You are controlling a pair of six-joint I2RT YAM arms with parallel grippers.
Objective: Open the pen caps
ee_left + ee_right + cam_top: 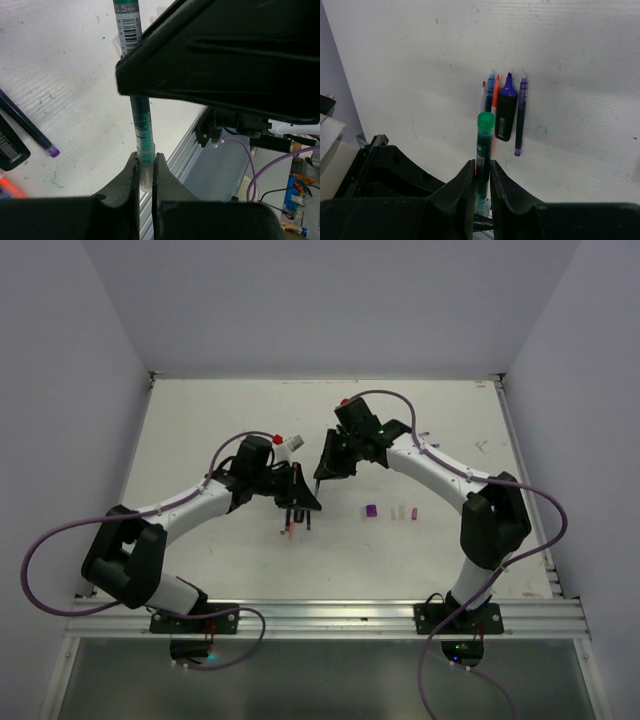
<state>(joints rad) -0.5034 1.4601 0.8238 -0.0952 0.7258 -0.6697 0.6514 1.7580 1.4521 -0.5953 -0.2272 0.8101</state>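
So the left pincer is gripping the green pen by its clear end, and the right pincer is clamping it further up.

Pale lilac walls are closing in a white table at the left, top and right of the frame. Soft, even light is falling across its scuffed, ink-flecked top, and a silver metal rail is running along the lower edge.
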